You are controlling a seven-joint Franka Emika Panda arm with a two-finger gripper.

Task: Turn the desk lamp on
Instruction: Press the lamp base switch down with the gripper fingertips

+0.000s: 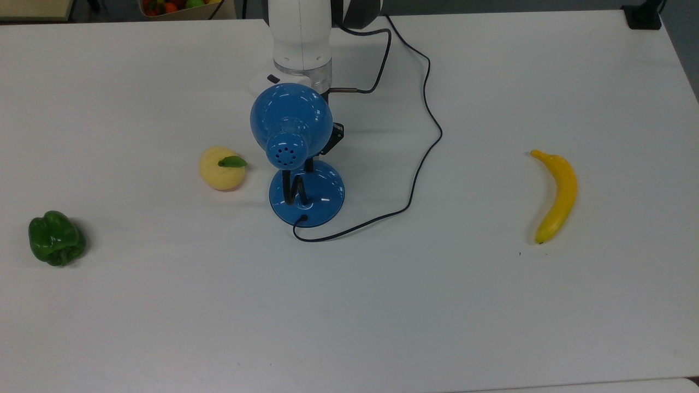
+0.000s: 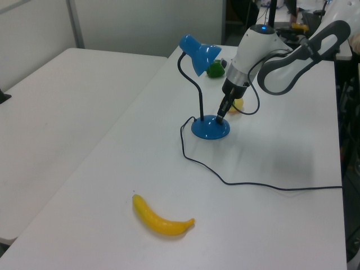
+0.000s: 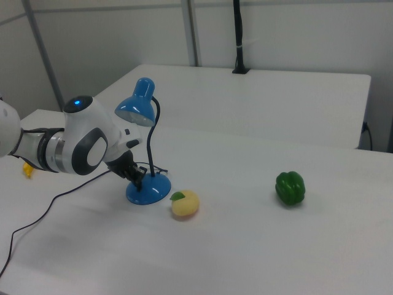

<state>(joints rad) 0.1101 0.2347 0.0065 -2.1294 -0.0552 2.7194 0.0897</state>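
The lamp (image 1: 297, 158) is standing upright on the white table (image 1: 491, 305), left of centre in the top view, its dome shade (image 1: 291, 123) overhanging the round base (image 1: 319, 196) and its black neck (image 2: 194, 84) curving up from the base in the left view. The arm (image 2: 281, 53) is reaching in from the upper right of the left view, elbow bent and wrist angling steeply down, so that the gripper (image 2: 221, 112) is pointing at the base's far edge. In the right view the gripper (image 3: 136, 178) is sitting low at the base's left side, its tip touching or just above the rim; contact cannot be confirmed. Whether the fingers are apart or together cannot be told, and nothing is visibly held. The cord (image 1: 420, 164) is looping from the base toward the upper frame edge in the top view. A yellow fruit (image 1: 221, 168) is lying just left of the base, a pepper (image 1: 56, 238) at far left, a banana (image 1: 556, 194) at right.
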